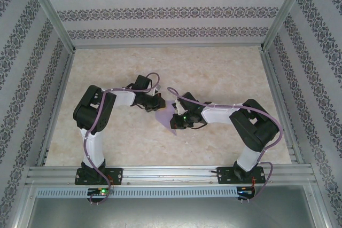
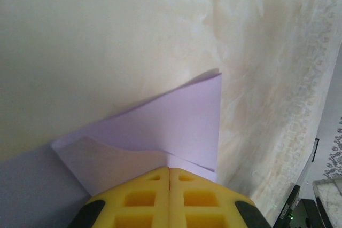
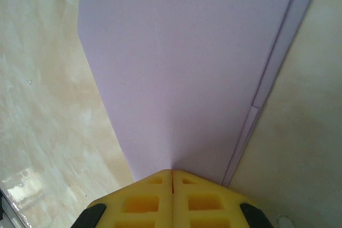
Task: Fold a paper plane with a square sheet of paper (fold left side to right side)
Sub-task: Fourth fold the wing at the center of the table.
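Top view, task item: the lilac paper [image 1: 166, 111] sits at the centre of the surface [image 1: 224, 73], showing as a small, angular, folded patch and not a full square.
Top view, arms: the left gripper [image 1: 154, 103] reaches to the surface's centre from the left, the right gripper [image 1: 177, 120] from the right. Each meets the paper.
Top view, contact with surface: it cannot be told whether the paper lies flat or is held raised.
Left wrist view, jaws: closed together, with a folded edge of the paper running in between their tips. Judged to be a pinch on the paper.
Left wrist view, paper: a pointed, triangular flap with at least two layers. One lower layer bows loosely and is not pressed down.
Right wrist view, jaws: closed together, with the paper narrowing into their tips. Judged to be a pinch on the paper.
Right wrist view, paper: a broad tapering panel, with a second layer edge stepped along its right side.
Progress, done: several folds are in, and the square outline is gone.
Progress, left: no slim dart yet. Layers need creasing, and the closing left-to-right fold appears outstanding.
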You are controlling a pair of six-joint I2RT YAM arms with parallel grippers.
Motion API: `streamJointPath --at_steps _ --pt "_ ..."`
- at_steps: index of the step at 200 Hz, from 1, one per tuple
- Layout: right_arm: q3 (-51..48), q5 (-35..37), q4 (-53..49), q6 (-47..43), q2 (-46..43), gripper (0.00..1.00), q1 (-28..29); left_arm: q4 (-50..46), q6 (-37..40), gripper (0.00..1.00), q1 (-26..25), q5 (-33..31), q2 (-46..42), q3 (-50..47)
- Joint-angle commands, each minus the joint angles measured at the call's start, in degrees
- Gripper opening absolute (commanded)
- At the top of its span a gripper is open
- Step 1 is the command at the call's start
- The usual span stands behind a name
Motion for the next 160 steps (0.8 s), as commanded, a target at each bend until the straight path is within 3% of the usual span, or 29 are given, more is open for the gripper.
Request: streamJointPath --at_steps 1,90,130,160 --pt "-3.3 5.5 -12.9 -1.4 4.1 0.0 1.0 -0.6 3.0 0.0 4.2 -8.3 2.7 2.1" --pt "-3.1 4.0 -11.6 -0.9 3.9 0.0 1.1 -4.9 5.5 0.0 8.2 -7.0 6.1 9.1" --pt "-3.2 2.7 -9.6 -0.2 3.6 0.0 0.6 -8.3 8.2 0.0 8.7 -7.3 0.3 9.0" --pt "-3.6 2.3 -8.6 0.1 3.3 0.0 0.1 -6.6 7.9 0.0 8.3 -4.6 -6.8 3.8"
